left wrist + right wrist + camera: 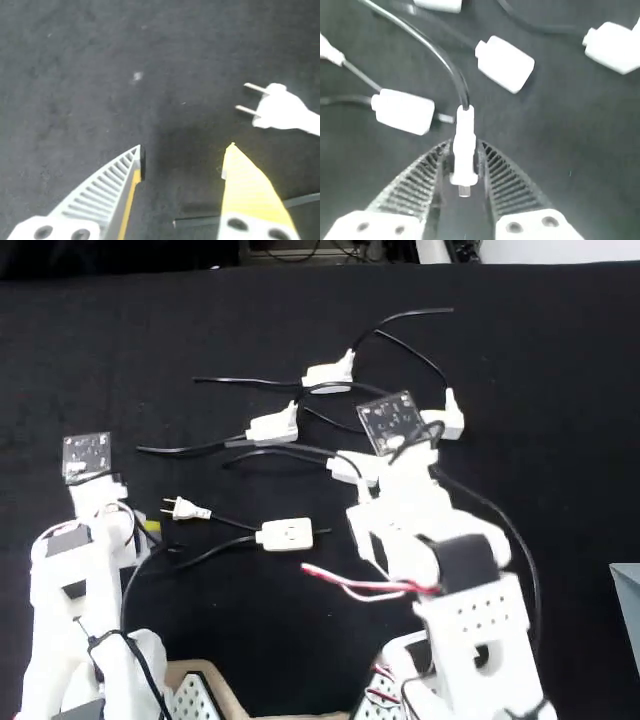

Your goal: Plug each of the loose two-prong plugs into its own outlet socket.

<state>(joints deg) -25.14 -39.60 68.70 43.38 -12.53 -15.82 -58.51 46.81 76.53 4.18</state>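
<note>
A loose white two-prong plug [186,508] [278,108] lies on the black cloth, its prongs pointing left in the high view. My left gripper [148,534] [185,156] hovers open just short of it, nothing between its fingers. A white outlet socket [288,534] sits at the table's middle on a black cord. My right gripper [352,476] [465,156] is shut on another white plug [344,468] [464,131], held by its body with its cord leading away. Two white sockets [505,63] [403,111] lie just beyond that plug.
More white sockets on black cords lie farther back [272,425] [330,372] [450,418]. Black cords loop across the centre of the cloth. Red and white wires [350,585] trail from the right arm. A grey box edge [628,610] sits at the far right.
</note>
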